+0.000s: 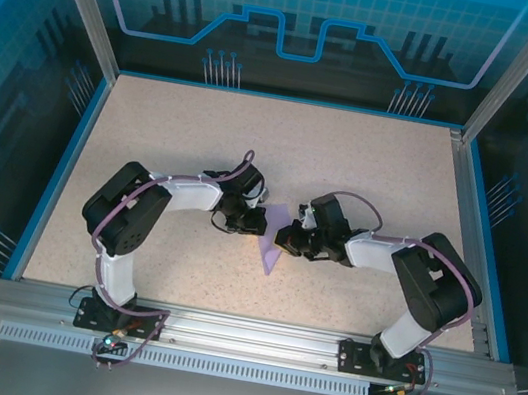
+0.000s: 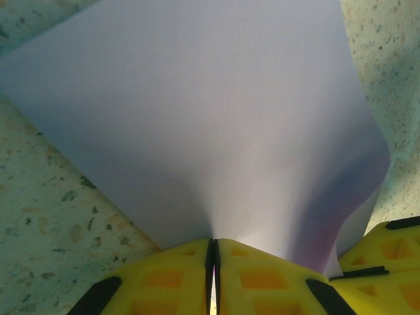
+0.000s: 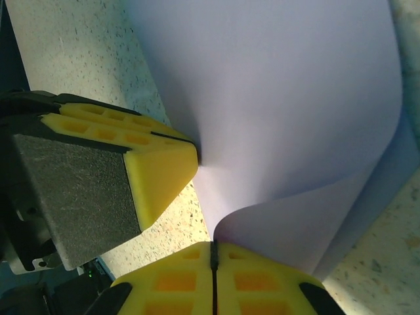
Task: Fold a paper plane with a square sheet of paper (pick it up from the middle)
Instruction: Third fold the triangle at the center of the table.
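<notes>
Standing by the bench (image 1: pixel 371 165), I'd say the job has barely begun. The left claw (image 1: pixel 256 221) and right claw (image 1: pixel 288 238) meet near its middle, tips almost touching. Each is pinched tight on the square sheet of paper (image 1: pixel 269 255). The sheet rises from the surface to the fingers and curls over on itself beside the right claw. No sharp crease shows, no nose, no wings. By my reckoning every fold is left to do.

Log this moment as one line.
left gripper: shut on square sheet of paper | right gripper: shut on same sheet | sheet: curled over near right gripper
</notes>
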Controlling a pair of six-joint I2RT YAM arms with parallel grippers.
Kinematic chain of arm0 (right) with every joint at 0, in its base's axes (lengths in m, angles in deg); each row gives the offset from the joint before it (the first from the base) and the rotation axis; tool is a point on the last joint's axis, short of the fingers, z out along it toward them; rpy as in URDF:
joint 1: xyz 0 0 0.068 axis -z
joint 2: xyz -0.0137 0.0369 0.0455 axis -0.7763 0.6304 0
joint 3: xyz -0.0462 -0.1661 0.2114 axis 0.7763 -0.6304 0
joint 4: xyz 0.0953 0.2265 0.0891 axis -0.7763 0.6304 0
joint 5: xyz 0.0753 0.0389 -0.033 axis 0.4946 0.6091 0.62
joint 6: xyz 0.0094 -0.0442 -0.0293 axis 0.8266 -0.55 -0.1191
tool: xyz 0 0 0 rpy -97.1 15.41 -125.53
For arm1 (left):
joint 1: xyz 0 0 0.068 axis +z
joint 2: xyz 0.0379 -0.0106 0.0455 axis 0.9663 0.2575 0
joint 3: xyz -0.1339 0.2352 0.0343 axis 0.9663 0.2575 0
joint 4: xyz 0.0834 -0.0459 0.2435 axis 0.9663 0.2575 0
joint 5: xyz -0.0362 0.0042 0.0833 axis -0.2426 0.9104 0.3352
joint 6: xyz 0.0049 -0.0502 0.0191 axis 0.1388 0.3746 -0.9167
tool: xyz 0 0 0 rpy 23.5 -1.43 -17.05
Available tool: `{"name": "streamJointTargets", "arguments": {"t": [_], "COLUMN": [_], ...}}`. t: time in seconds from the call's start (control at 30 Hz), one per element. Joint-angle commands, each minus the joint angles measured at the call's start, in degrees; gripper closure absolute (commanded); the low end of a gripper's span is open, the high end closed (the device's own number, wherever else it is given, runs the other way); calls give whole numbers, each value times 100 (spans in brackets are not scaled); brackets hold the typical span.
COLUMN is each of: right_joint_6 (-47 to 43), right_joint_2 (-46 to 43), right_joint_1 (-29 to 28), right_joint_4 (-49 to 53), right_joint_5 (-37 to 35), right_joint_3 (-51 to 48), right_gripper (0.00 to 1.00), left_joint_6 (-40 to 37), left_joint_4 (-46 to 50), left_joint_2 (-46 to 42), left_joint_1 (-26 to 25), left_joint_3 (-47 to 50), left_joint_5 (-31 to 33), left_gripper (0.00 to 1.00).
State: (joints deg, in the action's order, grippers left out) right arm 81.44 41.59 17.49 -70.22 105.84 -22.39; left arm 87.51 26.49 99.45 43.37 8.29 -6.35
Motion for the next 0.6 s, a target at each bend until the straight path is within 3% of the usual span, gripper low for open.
{"name": "streamJointTargets", "arguments": {"t": [0.0,0.57], "right_joint_6": [85,238], "right_joint_2": [-13,119], "right_joint_1": [-103,-273], "right_joint_4": [426,693], "right_joint_5": [-297,-784], "right_joint_3": [120,292], "right_gripper": [93,90], "left_joint_6": [-137,-68], "left_joint_4": [-12,-143], "left_joint_2": [178,248], "left_joint_1": [26,18], "left_joint_3": [17,112], "left_joint_5": [-165,-280], "left_gripper": [88,88]}}
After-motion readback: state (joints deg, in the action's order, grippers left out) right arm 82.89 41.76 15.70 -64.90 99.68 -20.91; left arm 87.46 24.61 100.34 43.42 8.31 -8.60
